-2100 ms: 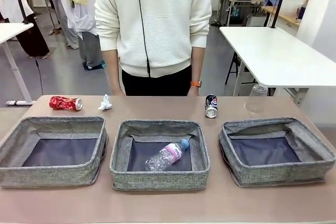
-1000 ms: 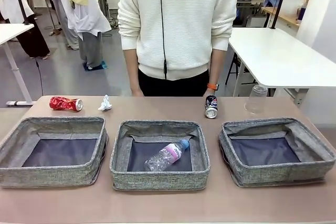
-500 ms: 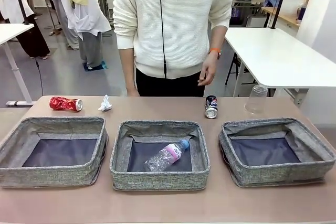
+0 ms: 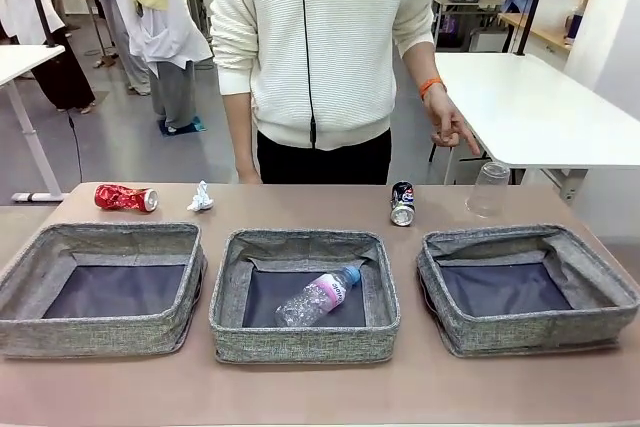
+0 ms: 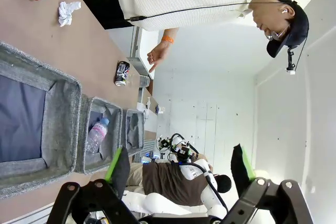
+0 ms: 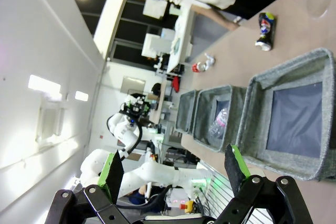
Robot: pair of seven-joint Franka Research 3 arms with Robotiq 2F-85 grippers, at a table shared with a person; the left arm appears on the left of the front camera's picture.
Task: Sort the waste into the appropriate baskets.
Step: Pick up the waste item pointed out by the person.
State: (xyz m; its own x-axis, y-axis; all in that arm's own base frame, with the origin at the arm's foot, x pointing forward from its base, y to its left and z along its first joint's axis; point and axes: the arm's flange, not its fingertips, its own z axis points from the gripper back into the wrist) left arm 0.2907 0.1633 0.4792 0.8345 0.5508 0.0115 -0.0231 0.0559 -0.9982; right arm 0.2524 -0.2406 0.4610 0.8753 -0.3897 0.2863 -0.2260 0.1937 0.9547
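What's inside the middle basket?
A clear plastic bottle with a pink label and blue cap lies on its side in the middle basket. The basket's near wall hides the front strip of its floor.

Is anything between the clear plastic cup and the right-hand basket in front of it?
Nothing visible does. The clear plastic cup stands on bare table just behind the far rim of the right basket. The dark can lies aside, and the person's hand is raised above.

A person [image 4: 320,47] behind a brown table [image 4: 300,392]
The person wears a white sweater with a black cord [image 4: 304,37] hanging down it and an orange band [image 4: 430,86] on one wrist; a white table [image 4: 530,107] stands near, more people [image 4: 150,27] far back
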